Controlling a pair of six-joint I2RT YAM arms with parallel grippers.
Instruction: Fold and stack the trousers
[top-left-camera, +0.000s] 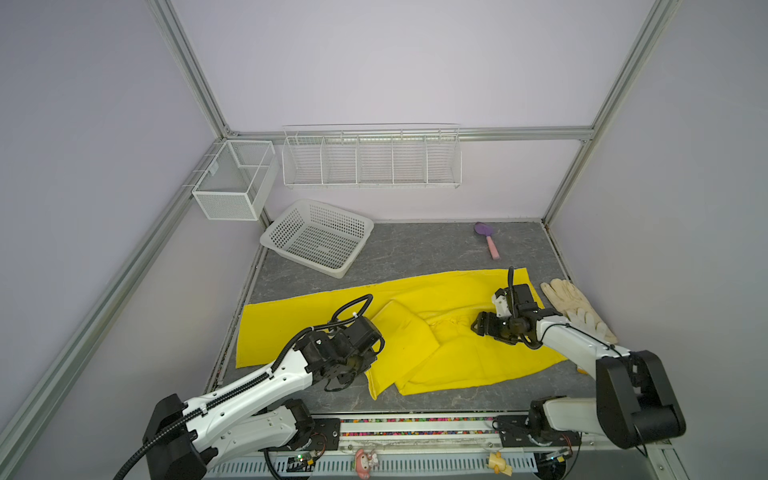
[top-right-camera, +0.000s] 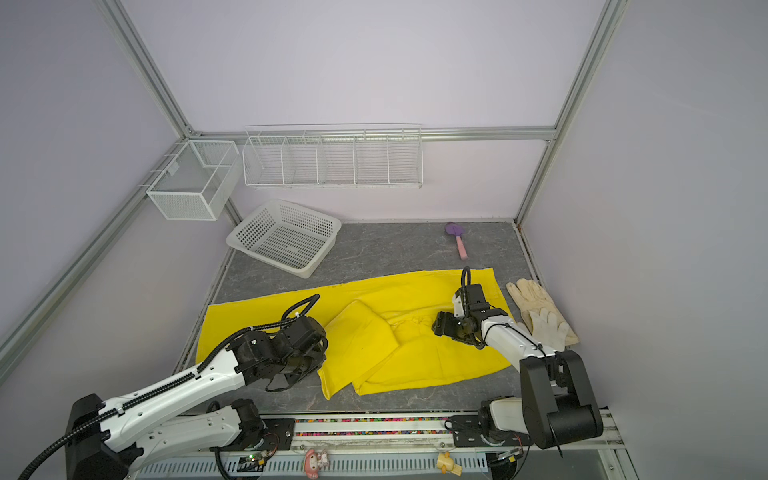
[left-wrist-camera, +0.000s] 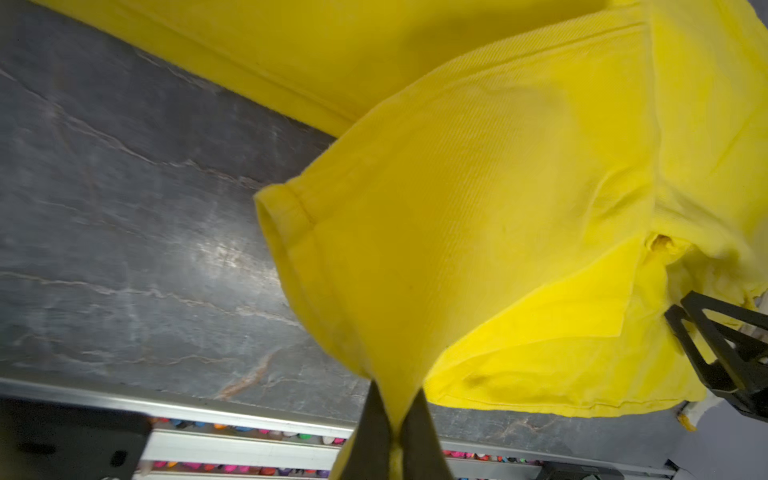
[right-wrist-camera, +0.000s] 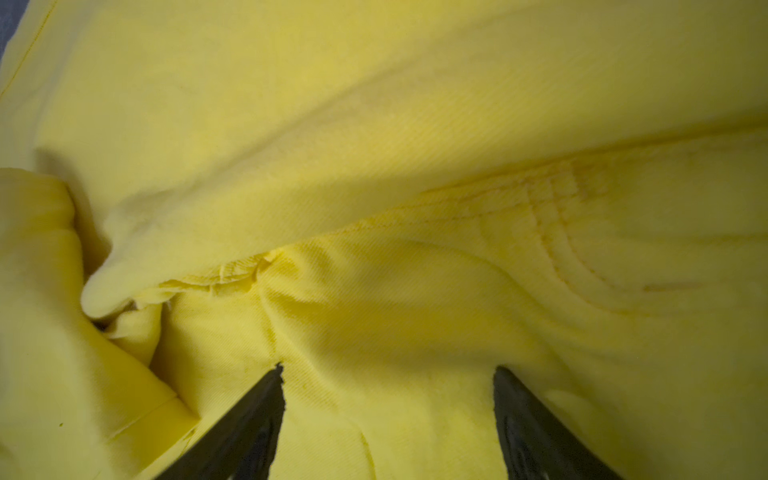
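Nothing written can be read in any of the views: no text, brand, number or sign. A small tag hangs on the white mesh basket fixed to the left wall. It shows in both top views, but it is too small to tell what, if anything, it carries.
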